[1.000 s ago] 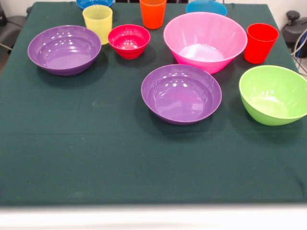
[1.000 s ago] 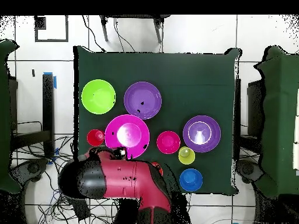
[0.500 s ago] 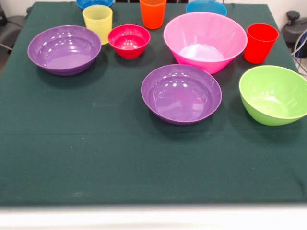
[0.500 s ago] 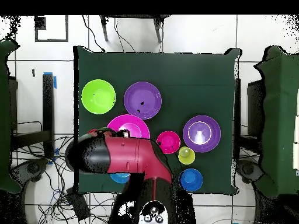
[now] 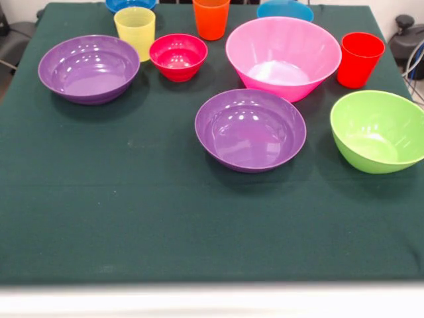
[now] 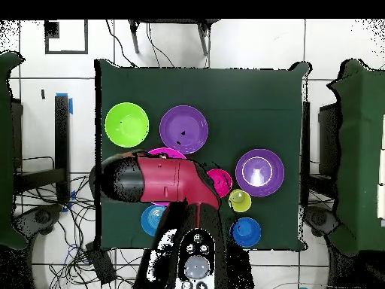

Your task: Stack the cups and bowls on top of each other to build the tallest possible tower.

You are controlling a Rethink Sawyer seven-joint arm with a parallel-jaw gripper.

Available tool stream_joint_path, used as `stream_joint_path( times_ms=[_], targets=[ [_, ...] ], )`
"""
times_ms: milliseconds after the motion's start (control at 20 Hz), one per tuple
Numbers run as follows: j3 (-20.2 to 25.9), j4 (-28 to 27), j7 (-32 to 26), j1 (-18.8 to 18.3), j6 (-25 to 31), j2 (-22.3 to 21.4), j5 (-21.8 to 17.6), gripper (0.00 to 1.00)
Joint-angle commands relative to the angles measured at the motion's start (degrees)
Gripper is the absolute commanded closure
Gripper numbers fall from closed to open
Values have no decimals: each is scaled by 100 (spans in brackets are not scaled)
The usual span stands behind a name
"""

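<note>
The table [image 5: 132, 218], covered in dark green cloth, carries every cup and bowl singly; nothing is stacked yet, and in the front view no piece has shifted over the last second.

In the overhead view the red and black arm [image 6: 169, 184] has swung from the robot-side edge further over the table. It now lies across the pink bowl [image 5: 283, 56], of which only a sliver is seen from above. The light blue bowl [image 5: 285, 9], hidden a second ago, is partly uncovered. The gripper cannot be made out in either view, so whether it is spread or closed cannot be told.

The lime green bowl [image 5: 377, 131] sits at the table's side edge. One purple bowl [image 5: 250, 129] sits near the table's middle and the other purple bowl [image 5: 89, 68] towards the opposite side edge. The dark blue bowl [image 5: 130, 4] is at the robot-side edge. The crimson bowl [image 5: 178, 56] stands beside the yellow cup [image 5: 135, 31]. The orange cup [image 5: 211, 17] is at the robot-side edge and the red cup [image 5: 360, 59] beside the pink bowl.
</note>
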Motion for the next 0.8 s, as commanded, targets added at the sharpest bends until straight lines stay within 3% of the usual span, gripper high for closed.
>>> stream_joint_path(
  times_ms=[50,550,800],
  targets=[
    [295,-650,426,-112,670,723,-186,0],
    [159,-449,516,-30,-7,932,-330,0],
    [122,-462,561,50,-90,1050,-351,0]
  ],
)
